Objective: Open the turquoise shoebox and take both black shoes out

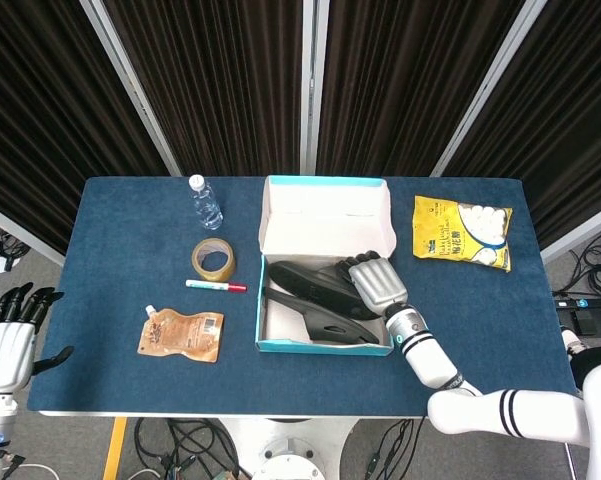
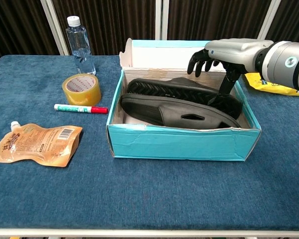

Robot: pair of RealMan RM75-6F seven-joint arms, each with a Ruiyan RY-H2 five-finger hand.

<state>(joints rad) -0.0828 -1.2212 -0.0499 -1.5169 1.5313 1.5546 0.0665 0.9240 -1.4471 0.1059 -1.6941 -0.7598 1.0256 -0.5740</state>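
Note:
The turquoise shoebox [image 1: 276,346] [image 2: 179,146] stands open at the table's middle, its lid [image 1: 325,215] folded back. Two black shoes lie inside: the rear one [image 1: 315,279] [image 2: 174,89] sole up, the front one [image 1: 330,325] [image 2: 179,113] beside it. My right hand [image 1: 377,284] [image 2: 224,54] hovers over the right end of the box with its fingers spread and curved down; the thumb reaches toward the rear shoe's right end. It holds nothing. My left hand [image 1: 8,340] hangs off the table's front left corner, fingers apart and empty; the chest view does not show it.
Left of the box lie a red-capped marker [image 1: 216,286] [image 2: 80,108], a tape roll [image 1: 213,259] [image 2: 81,89], a water bottle [image 1: 205,201] [image 2: 80,44] and a brown pouch [image 1: 181,334] [image 2: 38,145]. A yellow snack bag [image 1: 461,231] [image 2: 268,82] lies to the right.

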